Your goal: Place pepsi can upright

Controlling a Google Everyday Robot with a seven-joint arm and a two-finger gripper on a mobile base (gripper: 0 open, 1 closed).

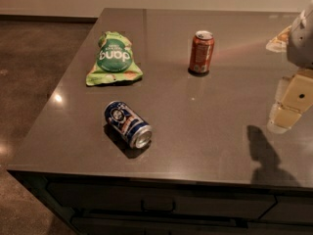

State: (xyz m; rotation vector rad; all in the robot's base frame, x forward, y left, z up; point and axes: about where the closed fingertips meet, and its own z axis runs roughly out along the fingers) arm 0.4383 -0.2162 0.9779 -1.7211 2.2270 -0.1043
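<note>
Presently, the pepsi can (127, 123) lies on its side on the grey bench (205, 136), toward the front-left, with one silver end facing front-right. Behind it and apart, a green snack bag (114, 58) lies flat. A reddish-orange can (201, 52) stands upright further back and to the right. The hand (289, 106) hangs at the right edge of view above the bench, well apart from the pepsi can. It appears to hold nothing; it is fully open.
</note>
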